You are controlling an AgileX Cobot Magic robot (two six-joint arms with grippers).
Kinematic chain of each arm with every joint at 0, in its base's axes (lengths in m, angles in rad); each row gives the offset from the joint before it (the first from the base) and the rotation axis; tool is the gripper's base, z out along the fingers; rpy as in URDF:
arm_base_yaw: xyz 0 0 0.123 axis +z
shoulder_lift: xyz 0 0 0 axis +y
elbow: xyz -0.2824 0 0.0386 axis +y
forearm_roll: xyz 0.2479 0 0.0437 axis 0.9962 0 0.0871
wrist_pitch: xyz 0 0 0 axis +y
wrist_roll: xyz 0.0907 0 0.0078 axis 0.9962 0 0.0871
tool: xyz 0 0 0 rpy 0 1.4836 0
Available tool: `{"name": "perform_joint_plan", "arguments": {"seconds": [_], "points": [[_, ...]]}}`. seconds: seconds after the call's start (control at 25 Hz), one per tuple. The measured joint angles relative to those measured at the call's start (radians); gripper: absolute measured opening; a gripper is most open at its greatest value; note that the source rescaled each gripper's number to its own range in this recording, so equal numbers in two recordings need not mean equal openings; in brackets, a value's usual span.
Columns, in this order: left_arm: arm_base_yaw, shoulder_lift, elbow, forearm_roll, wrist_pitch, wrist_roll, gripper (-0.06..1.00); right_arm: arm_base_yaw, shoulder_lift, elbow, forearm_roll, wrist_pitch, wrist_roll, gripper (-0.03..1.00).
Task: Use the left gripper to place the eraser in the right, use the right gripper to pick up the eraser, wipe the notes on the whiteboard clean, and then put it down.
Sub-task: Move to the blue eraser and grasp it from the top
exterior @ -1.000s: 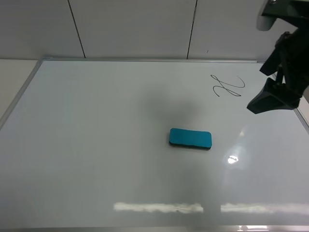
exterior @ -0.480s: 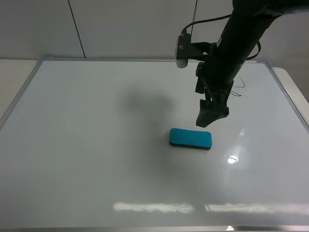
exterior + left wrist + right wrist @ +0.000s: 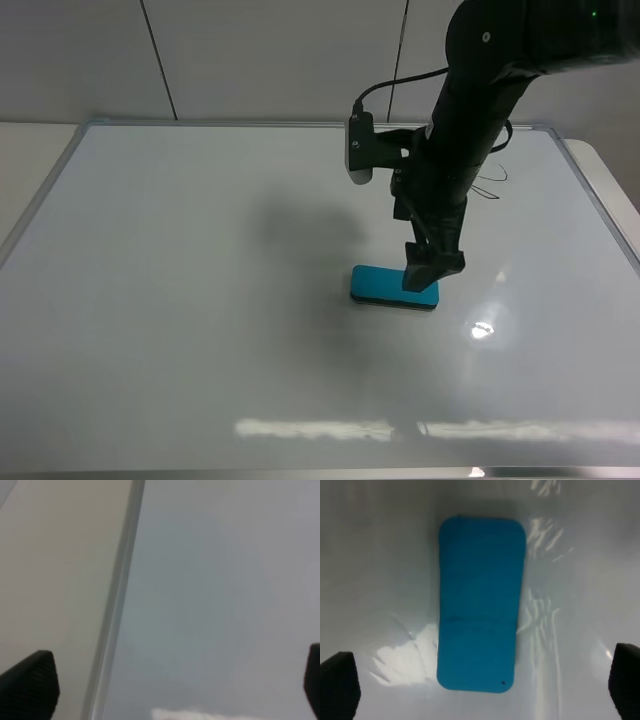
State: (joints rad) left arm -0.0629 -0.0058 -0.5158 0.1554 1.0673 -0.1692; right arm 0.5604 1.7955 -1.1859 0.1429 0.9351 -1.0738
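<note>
Eraser [image 3: 385,285] lies flat on whiteboard [image 3: 180,300], near middle, a bit right, blue side up. Right gripper [image 3: 432,270] hangs over eraser's right end; black arm [image 3: 470,110] reaches in from far right. Jaws wide apart, one finger by each long side, not touching eraser. Notes [image 3: 493,185] at far right, mostly hidden behind arm. Left gripper [image 3: 170,685] shows only in wrist view: jaws wide apart, holding nothing, above board's frame [image 3: 117,610].

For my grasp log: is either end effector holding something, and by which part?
Nothing is held. The right end effector is open over the eraser, not touching it; the left end effector is open, empty.
</note>
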Motion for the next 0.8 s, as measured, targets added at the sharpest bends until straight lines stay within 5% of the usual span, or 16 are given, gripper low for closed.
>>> {"name": "perform_joint_plan", "arguments": {"seconds": [0.8], "points": [[0.000,0.000,0.000,0.000,0.000,0.000,1.00,0.029,0.002,0.225,0.026,-0.356,0.011,1.00]]}}
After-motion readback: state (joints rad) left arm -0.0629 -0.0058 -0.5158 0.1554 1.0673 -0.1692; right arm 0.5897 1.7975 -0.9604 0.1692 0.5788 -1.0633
